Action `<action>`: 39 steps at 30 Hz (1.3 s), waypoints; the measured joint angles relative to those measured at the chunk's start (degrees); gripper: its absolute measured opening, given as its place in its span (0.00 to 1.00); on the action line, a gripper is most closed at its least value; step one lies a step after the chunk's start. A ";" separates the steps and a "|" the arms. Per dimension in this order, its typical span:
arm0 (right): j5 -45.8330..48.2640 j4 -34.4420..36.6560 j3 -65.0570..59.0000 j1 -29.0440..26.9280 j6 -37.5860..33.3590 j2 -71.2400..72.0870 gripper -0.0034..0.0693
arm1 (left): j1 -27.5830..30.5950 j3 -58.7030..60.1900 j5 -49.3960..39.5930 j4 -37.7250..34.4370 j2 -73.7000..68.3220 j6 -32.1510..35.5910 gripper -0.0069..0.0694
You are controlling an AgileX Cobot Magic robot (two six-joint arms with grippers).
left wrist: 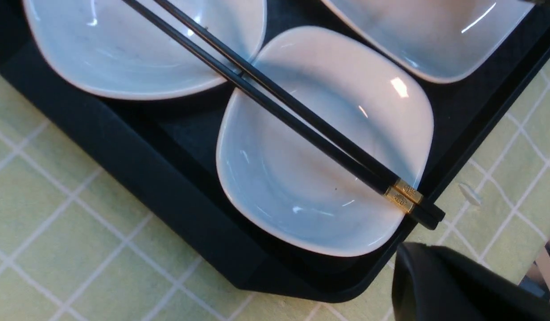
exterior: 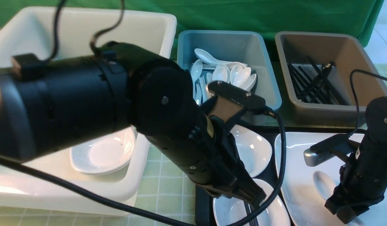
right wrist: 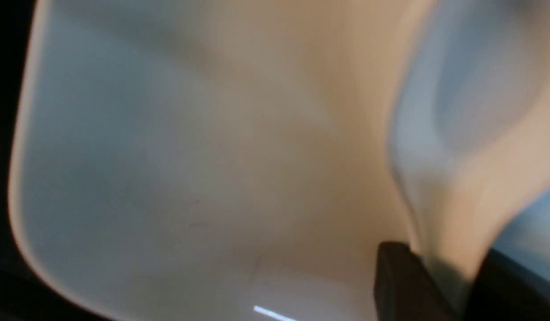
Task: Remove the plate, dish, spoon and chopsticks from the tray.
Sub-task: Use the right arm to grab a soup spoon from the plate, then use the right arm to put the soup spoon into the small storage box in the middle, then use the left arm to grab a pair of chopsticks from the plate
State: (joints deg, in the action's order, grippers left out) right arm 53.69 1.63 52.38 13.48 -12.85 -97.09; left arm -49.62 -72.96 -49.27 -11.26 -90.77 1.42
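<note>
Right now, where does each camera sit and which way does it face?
Front view: between the arms, facing forward and down onto the tray and the plate; left arm and right arm show.
Left wrist view: above the tray's corner, looking down on the chopsticks across a small dish; left gripper shows.
Right wrist view: close over the plate, blurred; right gripper flanks the spoon.
Shared: front and left wrist show those chopsticks.

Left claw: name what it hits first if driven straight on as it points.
Probably the chopsticks lying across the nearest small dish; the left claw points down at them, depth unclear.
</note>
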 joint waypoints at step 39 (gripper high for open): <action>13.73 12.33 64.38 2.11 -1.47 -14.41 0.22 | 4.93 -15.43 -4.31 -0.63 -10.19 -15.10 0.50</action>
State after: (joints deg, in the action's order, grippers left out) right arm 67.42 13.96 116.76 15.60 -14.31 -111.51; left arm -44.69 -88.40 -53.58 -11.89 -100.96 -13.68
